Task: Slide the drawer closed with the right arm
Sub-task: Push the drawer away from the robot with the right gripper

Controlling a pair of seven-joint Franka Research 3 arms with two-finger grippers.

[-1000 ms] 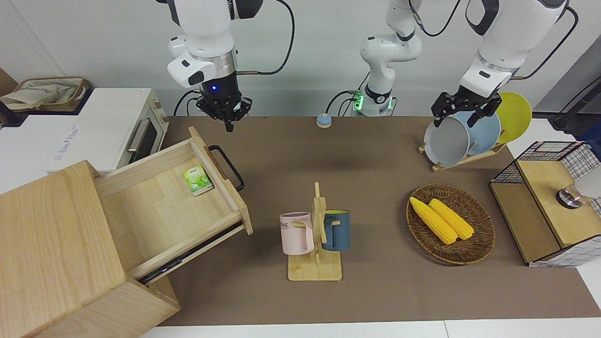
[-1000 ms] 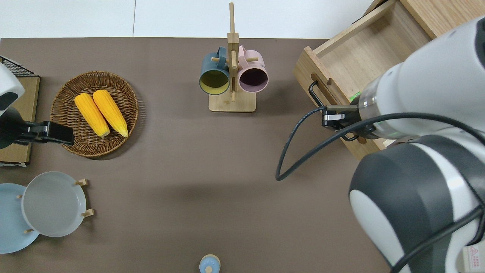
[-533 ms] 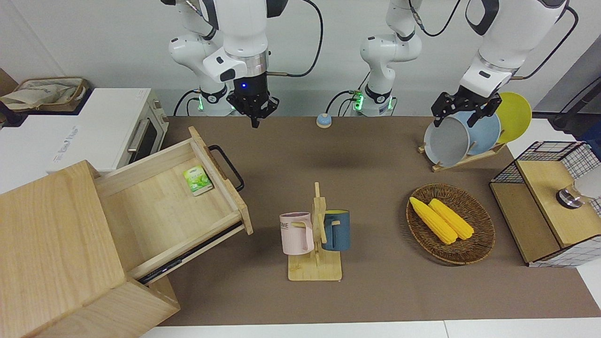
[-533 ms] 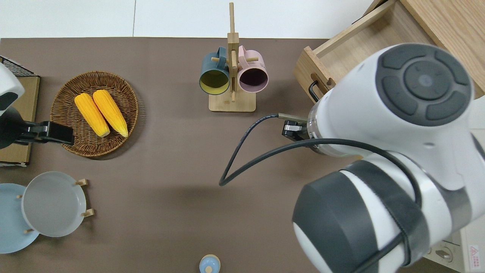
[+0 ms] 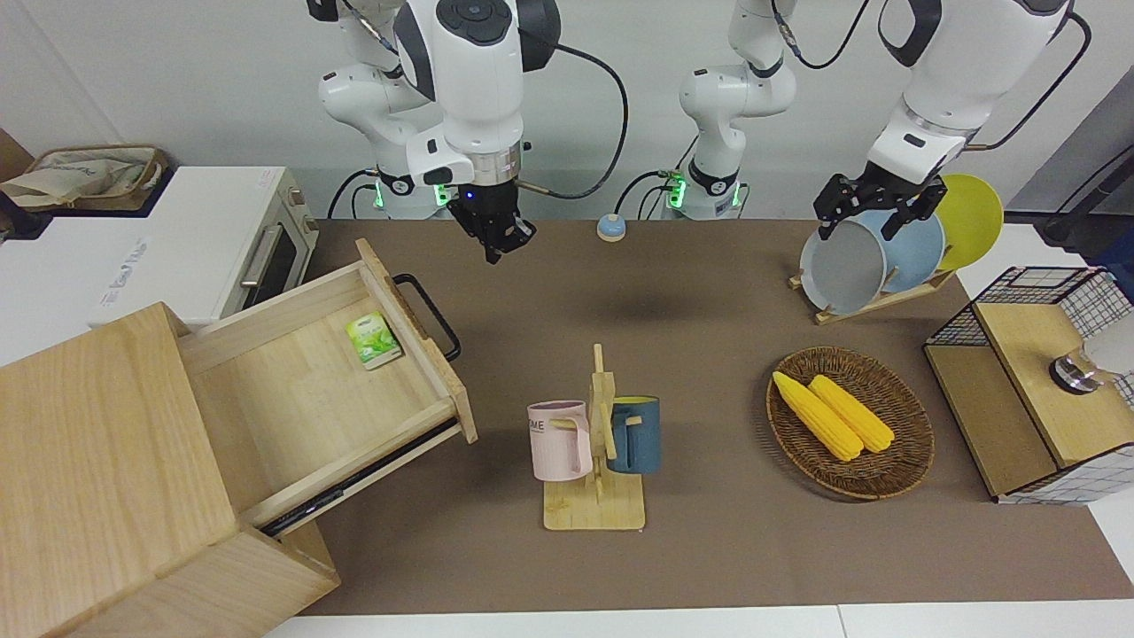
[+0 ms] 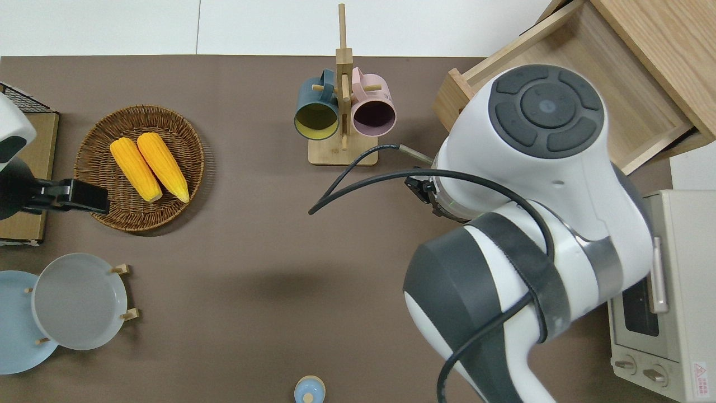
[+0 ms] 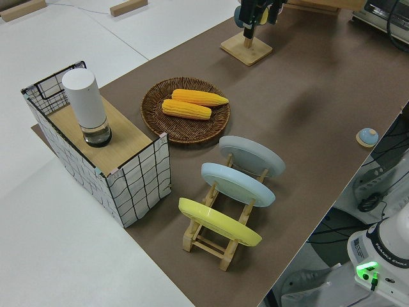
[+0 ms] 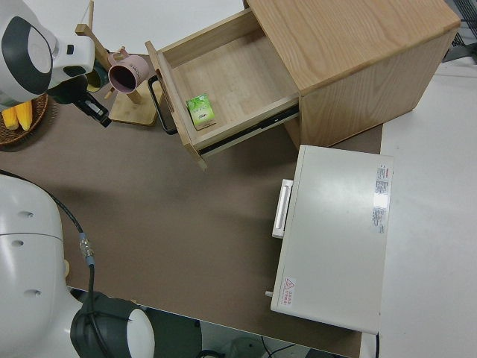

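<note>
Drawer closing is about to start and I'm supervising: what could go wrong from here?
The drawer stands wide open and the right gripper hangs clear of its black handle, so a badly aimed push may snag the loop. The cabinet sits angled on the table; an off-axis shove may skew it. The green packet inside could slide.

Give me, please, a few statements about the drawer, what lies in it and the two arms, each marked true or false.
1. The drawer stands pulled out of its cabinet. True.
2. The right gripper grips the drawer's black handle. False: it hangs in the air, clear of the handle.
3. A small green packet lies inside the drawer. True.
4. The drawer is empty. False: the packet lies in it.
5. The left arm is parked. True.
</note>
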